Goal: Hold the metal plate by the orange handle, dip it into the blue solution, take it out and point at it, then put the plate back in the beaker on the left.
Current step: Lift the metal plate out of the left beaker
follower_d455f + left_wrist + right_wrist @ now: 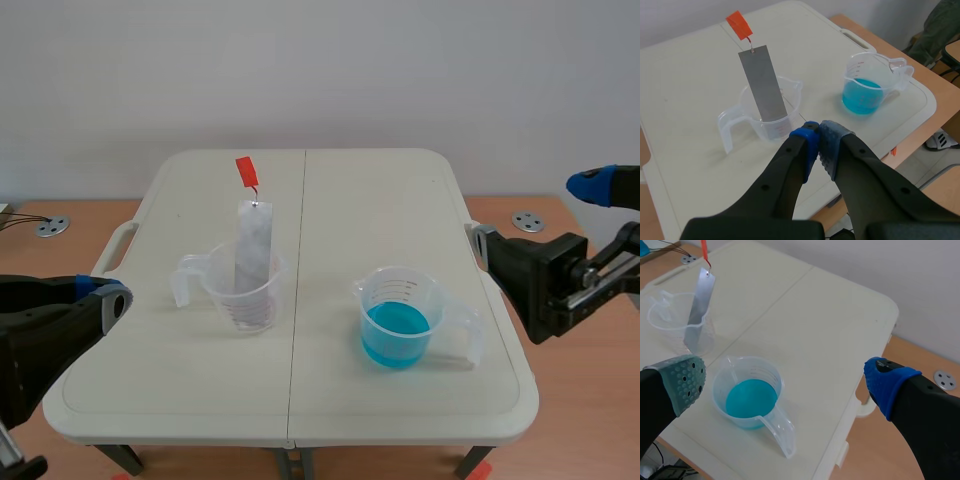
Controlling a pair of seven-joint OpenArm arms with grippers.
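Two claws wait raised at either side of the desk (400, 190), and neither holds anything. My left claw (816, 134) is pinched closed on nothing, pads touching, just in front of the clear cup (771, 125). My right claw (785, 379) is spread wide off the desk's right side, looking over the cup of blue liquid (747, 397).

The metal plate (762, 85) stands in the clear cup with its foot at the bottom, leaning on the rim. Most of its length rises above the cup. I judge the lean useful: it puts the orange tag (739, 24), hooked to the plate's top end, up in free air. A claw could pinch the tag from above without knocking the rim. My left claw would have to open first.

The two cups stand well apart, so a lifted plate has a path across between them. The blue cup sits nearer the right front corner, its grip pointing toward that corner, so I see less margin there. Its mouth is wider than the plate. Beyond both cups the desk runs on to its far edge.
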